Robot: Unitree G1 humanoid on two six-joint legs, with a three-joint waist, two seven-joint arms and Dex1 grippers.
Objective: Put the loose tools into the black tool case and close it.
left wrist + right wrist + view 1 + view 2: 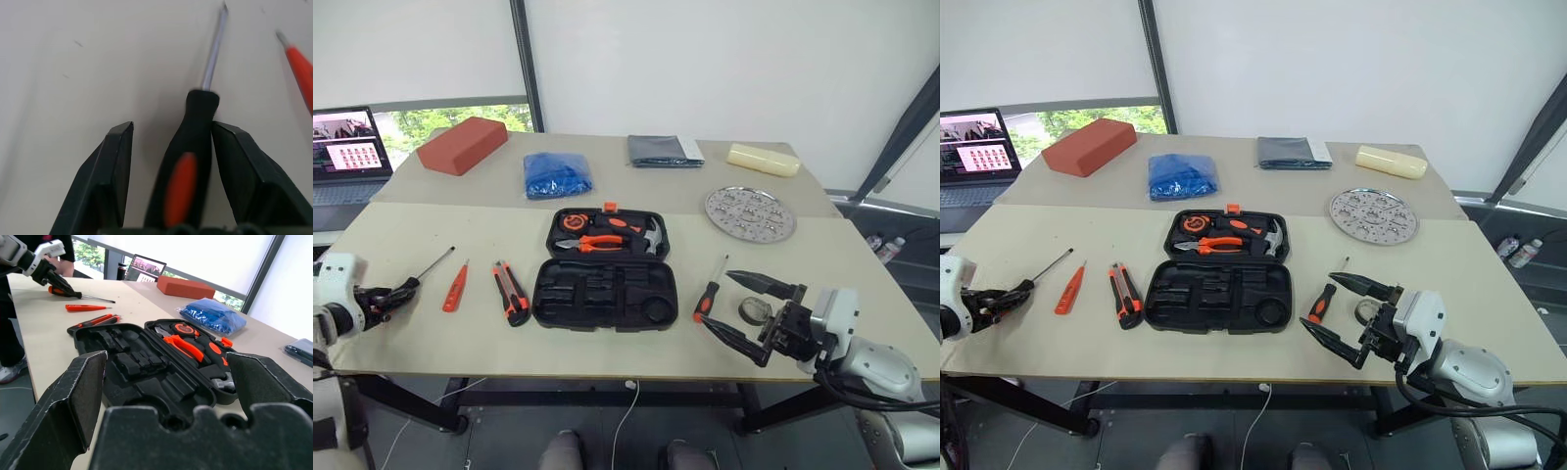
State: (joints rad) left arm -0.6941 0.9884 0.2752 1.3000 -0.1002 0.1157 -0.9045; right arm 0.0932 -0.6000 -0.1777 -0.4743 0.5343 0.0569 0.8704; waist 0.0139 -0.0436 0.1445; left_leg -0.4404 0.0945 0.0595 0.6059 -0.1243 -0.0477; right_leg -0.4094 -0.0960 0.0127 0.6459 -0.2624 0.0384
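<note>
Case (604, 284) sitting open mid-counter, nothing loaded yet; left hand (171, 147) at nine o'clock straddling a screwdriver (423, 274), half-open, not clamping; right hand (744, 308) gaping wide, empty, near the four o'clock screwdriver (709, 292); tester (456, 287), knife (511, 293) waiting

The black tool case (605, 279) lies open and flat in the middle of the desk. Its far half holds orange-handled pliers (590, 243), a tape measure (574, 222) and a small hammer (653, 236). Its near half has empty tool-shaped holes.

Left of the case lies an orange-and-black utility knife (510, 292), then a small orange tester screwdriver (456, 287). Further left, a black-and-orange screwdriver (188, 166) lies on the desk, its metal tip pointing far.

Right of the case lies another black-and-orange screwdriver (710, 290). A small dark tape roll (755, 311) sits further right.
</note>
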